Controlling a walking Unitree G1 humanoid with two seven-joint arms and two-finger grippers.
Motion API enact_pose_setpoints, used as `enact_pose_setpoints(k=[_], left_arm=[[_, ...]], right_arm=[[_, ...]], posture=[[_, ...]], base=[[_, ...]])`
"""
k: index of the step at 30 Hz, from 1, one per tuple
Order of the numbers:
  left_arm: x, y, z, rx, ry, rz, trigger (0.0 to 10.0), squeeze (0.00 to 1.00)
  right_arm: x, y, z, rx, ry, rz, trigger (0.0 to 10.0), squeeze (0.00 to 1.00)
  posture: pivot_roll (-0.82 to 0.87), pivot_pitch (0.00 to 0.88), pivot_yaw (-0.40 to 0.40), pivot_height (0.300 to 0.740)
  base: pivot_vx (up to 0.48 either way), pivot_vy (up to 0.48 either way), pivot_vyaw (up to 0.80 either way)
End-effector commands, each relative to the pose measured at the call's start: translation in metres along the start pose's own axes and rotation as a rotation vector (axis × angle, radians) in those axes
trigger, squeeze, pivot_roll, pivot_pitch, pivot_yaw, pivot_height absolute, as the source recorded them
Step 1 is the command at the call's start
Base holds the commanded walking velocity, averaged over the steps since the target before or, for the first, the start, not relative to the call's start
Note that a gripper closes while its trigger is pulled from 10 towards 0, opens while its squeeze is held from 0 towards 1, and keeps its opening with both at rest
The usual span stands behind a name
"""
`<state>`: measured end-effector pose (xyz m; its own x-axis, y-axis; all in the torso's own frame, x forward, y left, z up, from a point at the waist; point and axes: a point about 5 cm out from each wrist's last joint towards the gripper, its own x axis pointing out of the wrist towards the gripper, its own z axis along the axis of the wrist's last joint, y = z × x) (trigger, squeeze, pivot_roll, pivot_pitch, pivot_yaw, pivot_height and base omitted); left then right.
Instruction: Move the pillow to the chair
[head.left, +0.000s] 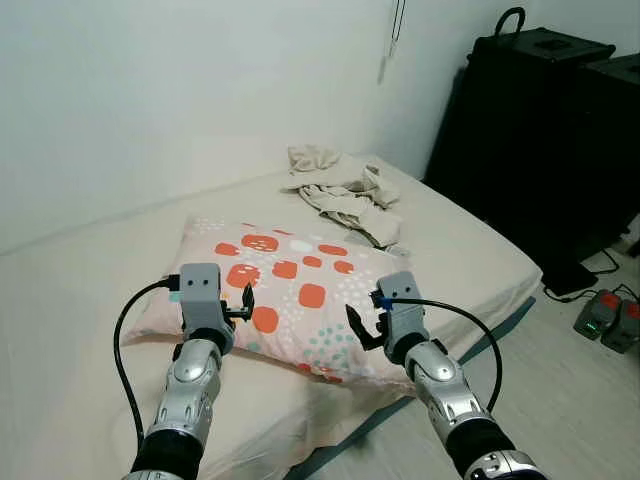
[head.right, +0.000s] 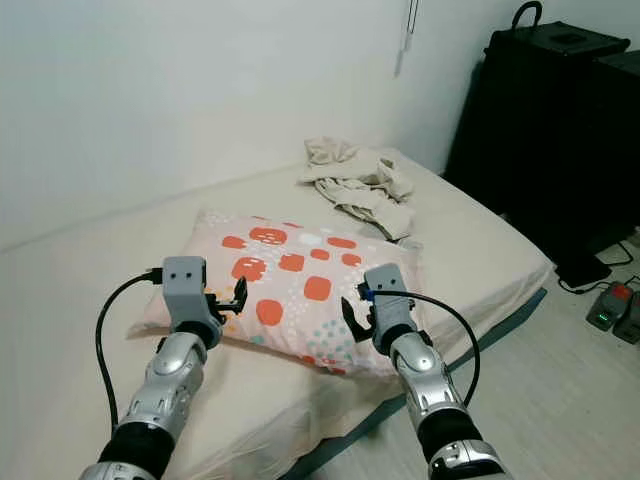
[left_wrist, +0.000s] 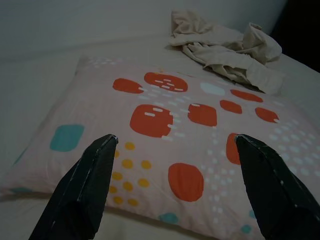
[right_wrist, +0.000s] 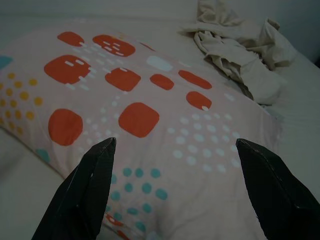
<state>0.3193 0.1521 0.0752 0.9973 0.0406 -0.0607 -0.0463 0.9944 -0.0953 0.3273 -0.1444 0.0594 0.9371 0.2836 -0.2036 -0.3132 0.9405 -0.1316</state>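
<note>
Both my grippers are hovering spread wide at the near edge of the pillow on the bed.

Nearest to me, my left gripper (head.left: 247, 303) is reaching over the pillow's (head.left: 290, 285) near left part, its fingers (left_wrist: 82, 187) standing far apart and gripping nothing; my right gripper (head.left: 365, 325) is doing the same over the near right part, fingers (right_wrist: 87, 187) equally wide and empty, and neither is touching the fabric. The pink pillow with orange patches is lying flat on the cream bed (head.left: 70, 320). Beyond it, a crumpled beige cloth (head.left: 345, 192) is lying near the wall (head.left: 150, 90). Farthest right, black cases (head.left: 540, 130) are standing on the floor.
</note>
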Motion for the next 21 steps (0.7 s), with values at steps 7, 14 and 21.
enact_pose_setpoints(k=[7,14,21], left_arm=[[0.0001,-0.0075,-0.0073,0.014,0.042,-0.022,10.0,0.0],[0.0027,-0.0029,-0.0066,0.03,0.051,0.013,10.0,0.0],[0.0042,-0.0016,-0.0054,0.033,0.053,0.014,10.0,0.0]], right_arm=[[-0.0001,-0.0015,0.0012,0.052,-0.005,-0.008,10.0,0.0],[-0.0004,-0.0085,0.0032,0.105,-0.014,-0.033,10.0,0.0],[0.0001,-0.0098,0.0053,0.088,-0.018,-0.015,10.0,0.0]], posture=[[-0.09,0.077,-0.017,0.74],[-0.09,0.084,-0.01,0.705],[-0.09,0.086,-0.008,0.68]], base=[[0.0,0.0,0.0],[0.0,0.0,0.0],[0.0,0.0,0.0]])
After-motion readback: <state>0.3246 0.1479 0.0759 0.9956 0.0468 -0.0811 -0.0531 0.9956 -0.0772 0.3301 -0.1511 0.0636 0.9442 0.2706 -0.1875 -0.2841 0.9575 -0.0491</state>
